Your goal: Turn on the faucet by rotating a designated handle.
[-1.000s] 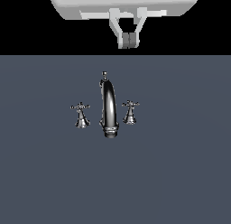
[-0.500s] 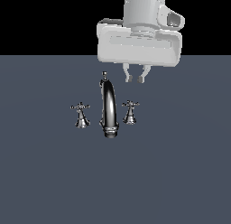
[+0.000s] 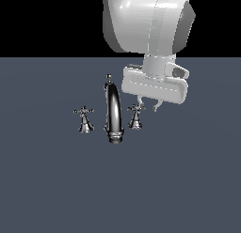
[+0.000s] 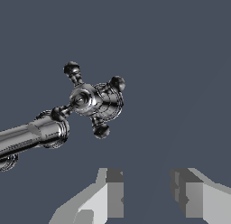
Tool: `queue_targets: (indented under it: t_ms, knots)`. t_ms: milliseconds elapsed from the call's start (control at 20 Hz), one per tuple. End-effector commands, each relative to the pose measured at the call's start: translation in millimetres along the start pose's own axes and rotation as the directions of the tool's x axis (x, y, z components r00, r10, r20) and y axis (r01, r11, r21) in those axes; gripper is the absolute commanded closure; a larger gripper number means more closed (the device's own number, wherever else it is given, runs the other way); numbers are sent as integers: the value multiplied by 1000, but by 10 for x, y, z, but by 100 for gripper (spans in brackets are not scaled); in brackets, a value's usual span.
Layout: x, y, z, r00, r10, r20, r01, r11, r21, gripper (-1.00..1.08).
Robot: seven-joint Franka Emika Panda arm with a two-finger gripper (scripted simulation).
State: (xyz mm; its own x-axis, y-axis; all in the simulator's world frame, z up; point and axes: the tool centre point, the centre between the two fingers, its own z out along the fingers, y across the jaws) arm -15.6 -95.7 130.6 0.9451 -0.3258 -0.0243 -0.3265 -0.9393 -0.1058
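The jaws (image 3: 148, 106) hang released, gripping nothing, just above the grey worktop (image 3: 56, 190). Across the exterior view from its left stand the twin handle (image 3: 84, 119), the faucet (image 3: 113, 110), then the handle (image 3: 135, 116), just beside the jaws and apart from them in the wrist view.

Exterior view: arm (image 3: 148, 20) cut off by the top edge; claw (image 3: 147, 106) body hangs above the handle (image 3: 135, 118), and its fingertips are too small there to tell if they touch the cross. Wrist view: faucet (image 4: 31, 135) spout runs off the picture edge, twin handle (image 3: 84, 120) out of frame; only the two fingers (image 4: 110, 193) show, cropped at the edge, claw body unseen.
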Motion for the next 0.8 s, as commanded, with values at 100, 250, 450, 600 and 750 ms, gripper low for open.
queue_targets:
  t_ms: [100, 250, 450, 600, 750]
  knots:
    - [464, -273, 477, 998, 19, -66, -21, 999, -32, 50]
    - [424, -585, 501, 979, -186, -83, 183, 982, -41, 87]
    - [470, -1143, 557, 979, -163, -123, 155, 985, -71, 92]
    - [815, -370, 532, 976, 130, -176, -141, 989, -47, -88]
    - [818, 1366, 196, 884, 410, -225, -422, 907, -6, -48]
